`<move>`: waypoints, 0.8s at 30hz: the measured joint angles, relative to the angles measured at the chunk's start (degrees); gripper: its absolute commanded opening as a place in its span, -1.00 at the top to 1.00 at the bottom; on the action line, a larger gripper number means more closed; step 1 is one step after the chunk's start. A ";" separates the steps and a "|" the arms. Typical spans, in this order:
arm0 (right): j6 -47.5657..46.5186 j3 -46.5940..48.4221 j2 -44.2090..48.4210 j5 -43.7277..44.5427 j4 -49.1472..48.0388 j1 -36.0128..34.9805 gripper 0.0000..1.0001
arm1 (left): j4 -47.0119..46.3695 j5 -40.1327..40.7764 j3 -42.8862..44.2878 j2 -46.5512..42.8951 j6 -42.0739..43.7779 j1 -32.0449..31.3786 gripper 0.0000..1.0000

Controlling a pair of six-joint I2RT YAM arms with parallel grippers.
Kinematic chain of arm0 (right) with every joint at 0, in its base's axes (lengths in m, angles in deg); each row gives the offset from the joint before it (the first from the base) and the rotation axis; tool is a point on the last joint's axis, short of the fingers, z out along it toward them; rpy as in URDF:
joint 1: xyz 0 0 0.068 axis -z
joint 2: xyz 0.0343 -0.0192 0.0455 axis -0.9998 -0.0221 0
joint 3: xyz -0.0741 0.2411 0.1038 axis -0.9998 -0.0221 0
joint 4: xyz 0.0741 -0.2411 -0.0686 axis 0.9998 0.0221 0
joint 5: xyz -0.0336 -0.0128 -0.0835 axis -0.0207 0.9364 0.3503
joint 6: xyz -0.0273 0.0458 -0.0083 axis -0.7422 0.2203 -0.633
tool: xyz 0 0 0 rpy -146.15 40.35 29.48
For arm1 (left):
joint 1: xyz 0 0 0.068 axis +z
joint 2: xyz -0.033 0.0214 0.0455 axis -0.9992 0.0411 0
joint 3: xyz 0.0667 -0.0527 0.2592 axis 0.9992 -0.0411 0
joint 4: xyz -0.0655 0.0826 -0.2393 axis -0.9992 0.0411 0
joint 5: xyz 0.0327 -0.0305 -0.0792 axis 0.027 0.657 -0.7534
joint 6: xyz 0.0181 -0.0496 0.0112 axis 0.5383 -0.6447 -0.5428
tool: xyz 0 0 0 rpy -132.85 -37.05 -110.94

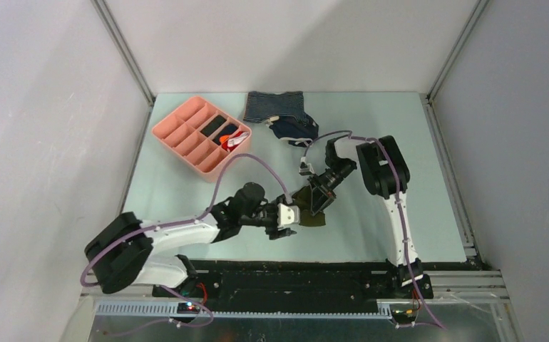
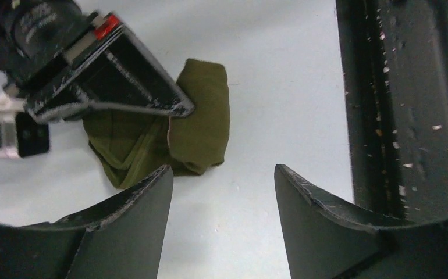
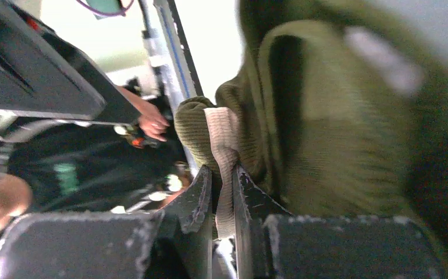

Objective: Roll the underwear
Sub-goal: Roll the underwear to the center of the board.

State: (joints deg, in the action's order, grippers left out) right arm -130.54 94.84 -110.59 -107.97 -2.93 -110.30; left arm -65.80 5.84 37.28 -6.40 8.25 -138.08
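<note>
The right gripper (image 3: 221,174) pinches a fold of the underwear (image 2: 201,116); the left gripper (image 2: 223,174), wide open (holding nothing), stands just beside, the cloth ahead-left of its gap.

left arm (image 1: 179,234): white links, black joints
right arm (image 1: 401,228): white link, black housings
cables (image 1: 237,161): lilac, run along both arms
left gripper (image 2: 223,170): black fingers (image 2: 134,221), scuffed edges
right gripper (image 3: 223,172): black, red tab

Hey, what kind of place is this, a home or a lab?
Probably a robot lab test cell: two arms bolted to a table, the right gripper pinching underwear, plain white panels around, and a pink sorting tray.
</note>
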 measured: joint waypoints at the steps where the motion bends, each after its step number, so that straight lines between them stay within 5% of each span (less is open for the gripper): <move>1: 0.94 2.08 -2.54 -0.57 2.23 0.57 1.00 | -1.92 0.31 -0.50 1.31 1.88 -0.79 -0.43; 14: 6.69 8.39 -8.11 -0.44 6.93 0.85 1.00 | -22.05 9.09 -3.26 14.14 11.41 -7.10 -0.39; 24: 6.80 8.55 -8.11 -0.15 6.21 0.76 1.00 | -26.73 14.45 -1.88 23.15 13.40 -7.43 0.17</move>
State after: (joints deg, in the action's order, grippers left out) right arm -123.74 103.38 -118.70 -108.13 3.28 -109.53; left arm -92.53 20.29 35.40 16.74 21.65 -145.51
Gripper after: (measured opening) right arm 0.164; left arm 0.522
